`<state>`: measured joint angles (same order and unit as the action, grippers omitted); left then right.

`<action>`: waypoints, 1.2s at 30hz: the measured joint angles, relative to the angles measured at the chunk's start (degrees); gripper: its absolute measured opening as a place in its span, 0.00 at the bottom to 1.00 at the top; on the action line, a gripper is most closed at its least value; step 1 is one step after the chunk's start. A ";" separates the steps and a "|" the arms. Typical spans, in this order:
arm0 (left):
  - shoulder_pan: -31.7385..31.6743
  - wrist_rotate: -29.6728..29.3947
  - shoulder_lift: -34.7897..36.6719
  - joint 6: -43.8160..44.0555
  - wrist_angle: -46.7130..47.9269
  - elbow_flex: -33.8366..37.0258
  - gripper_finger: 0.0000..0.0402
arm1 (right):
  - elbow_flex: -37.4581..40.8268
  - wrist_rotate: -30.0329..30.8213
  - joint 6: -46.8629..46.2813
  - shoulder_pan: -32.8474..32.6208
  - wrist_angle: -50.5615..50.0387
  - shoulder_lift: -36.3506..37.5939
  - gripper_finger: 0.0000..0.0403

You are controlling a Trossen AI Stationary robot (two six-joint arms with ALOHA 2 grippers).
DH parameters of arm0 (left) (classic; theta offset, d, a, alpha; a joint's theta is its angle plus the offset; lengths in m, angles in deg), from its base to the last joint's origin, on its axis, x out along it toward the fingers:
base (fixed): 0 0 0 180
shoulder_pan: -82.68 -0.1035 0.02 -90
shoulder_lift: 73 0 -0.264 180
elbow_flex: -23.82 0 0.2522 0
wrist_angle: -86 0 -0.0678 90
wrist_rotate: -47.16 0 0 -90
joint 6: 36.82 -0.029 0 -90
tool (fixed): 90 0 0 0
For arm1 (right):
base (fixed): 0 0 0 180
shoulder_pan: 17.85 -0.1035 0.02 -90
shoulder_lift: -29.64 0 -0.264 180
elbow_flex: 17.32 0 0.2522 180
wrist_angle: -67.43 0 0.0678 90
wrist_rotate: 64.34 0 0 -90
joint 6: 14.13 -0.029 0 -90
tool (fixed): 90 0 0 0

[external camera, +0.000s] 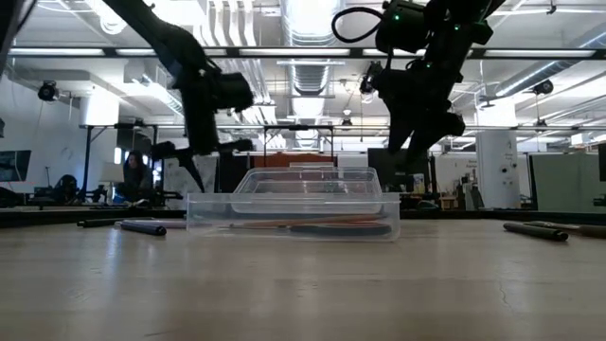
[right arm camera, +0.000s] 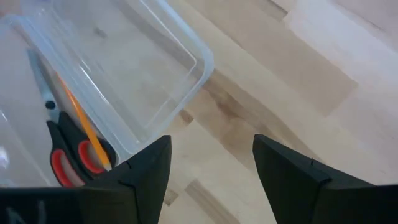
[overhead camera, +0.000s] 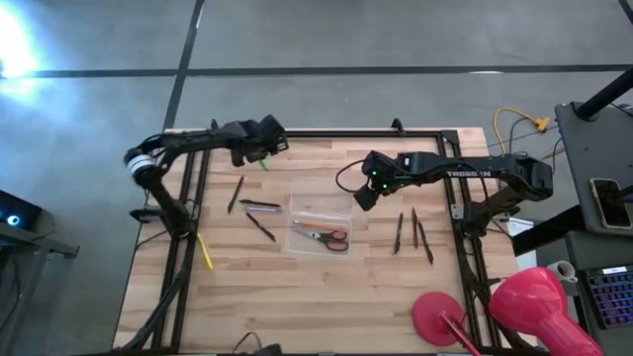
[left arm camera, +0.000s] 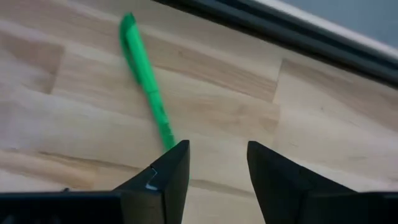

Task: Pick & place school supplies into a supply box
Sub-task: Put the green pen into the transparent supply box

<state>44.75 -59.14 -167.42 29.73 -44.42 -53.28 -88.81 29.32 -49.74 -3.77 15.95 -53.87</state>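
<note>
— Near the table's middle, what do we have in the supply box (overhead camera: 318,213) so far?

— We see the red-handled scissors (overhead camera: 324,235) and an orange pencil (right arm camera: 87,134) lying inside it. The rest of the box looks bare.

— So most of the job is left?

— We judge so. Three dark pens (overhead camera: 252,208) lie on the wood to the box's left, three dark pencils (overhead camera: 415,234) to its right, the yellow pen (overhead camera: 205,251) sits by the left frame rail, and the green pen (left arm camera: 146,87) lies near the table's far edge. All of them are outside the box.

— Where are our arms?

— Our left gripper (left arm camera: 214,171) hovers over the far edge with its fingers spread and holding nothing; the green pen's tip sits just beside one finger. We reckon that pen is our next pick.

— And the right?

— Our right gripper (right arm camera: 208,165) hangs beside the box's far right corner, fingers apart, nothing between them. It is near the box but not touching it, as far as we can tell.
</note>
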 joint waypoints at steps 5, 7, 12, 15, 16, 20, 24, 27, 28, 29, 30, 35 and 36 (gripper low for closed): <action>-0.52 2.67 -7.18 0.01 6.72 -5.34 0.36 | 0.00 2.48 -0.93 -0.15 0.17 -0.02 0.54; -0.97 6.17 -8.88 -0.02 8.92 -5.89 0.36 | 0.00 2.83 -1.08 -0.13 0.22 -0.02 0.54; -1.49 9.12 -7.04 5.22 10.09 -1.80 0.36 | 0.08 5.29 -2.88 -0.22 0.59 -0.02 0.54; -1.49 8.84 -3.30 8.63 4.92 2.00 0.36 | 0.13 5.81 -2.98 -0.20 0.70 -0.02 0.54; -1.56 8.77 -2.28 10.21 3.01 3.44 0.36 | 0.15 6.20 -2.98 -0.20 0.71 -0.02 0.54; -2.24 8.29 0.23 16.81 -4.76 9.21 0.36 | 0.20 7.04 -2.57 -0.20 0.79 -0.02 0.54; -2.99 8.22 0.43 20.21 -6.46 12.44 0.36 | 0.20 7.03 -2.52 -0.21 0.79 -0.02 0.54; -2.99 7.84 0.57 21.00 -7.32 13.15 0.36 | 0.28 7.02 -2.42 -0.24 0.79 -0.02 0.54; -2.99 7.77 0.57 21.01 -7.44 13.14 0.36 | 0.37 7.02 -2.36 -0.20 0.81 -0.02 0.54; -3.02 7.66 0.53 21.04 -7.36 12.91 0.36 | 0.47 7.03 -2.35 -0.20 0.79 -0.02 0.54; -3.02 7.37 0.44 21.05 -7.15 12.47 0.36 | 0.55 7.02 -2.35 -0.20 0.79 -0.04 0.54; -3.13 4.83 0.30 20.53 -7.90 8.71 0.36 | 1.41 7.02 -2.45 -0.20 0.88 -0.08 0.54; -3.38 4.21 0.27 19.52 -7.80 7.83 0.36 | 1.72 7.00 -2.66 -0.20 0.90 -0.09 0.54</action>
<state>41.37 -54.93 -167.14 49.25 -52.22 -45.45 -87.10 36.33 -52.40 -3.96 16.85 -53.95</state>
